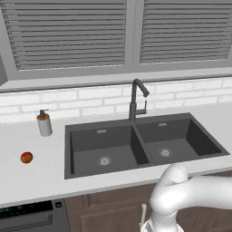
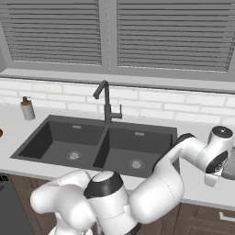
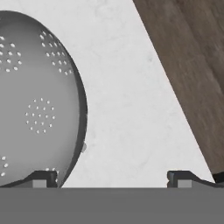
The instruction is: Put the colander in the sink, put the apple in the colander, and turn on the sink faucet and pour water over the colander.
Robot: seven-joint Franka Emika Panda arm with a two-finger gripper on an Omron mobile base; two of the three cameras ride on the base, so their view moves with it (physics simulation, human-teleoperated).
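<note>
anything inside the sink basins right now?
Both basins of the sink hold just their silver drains; no colander or apple inside. The arm covers the right basin's near corner in the right base view.

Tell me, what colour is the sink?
The sink is dark charcoal grey, with round silver drains; the left base view shows it best.

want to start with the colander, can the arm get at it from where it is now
Probably yes: the colander sits on bare white counter right under the hand, with the gripper wide open and one jaw at its rim. Nothing lies between, though the jaws are off-centre.
</note>
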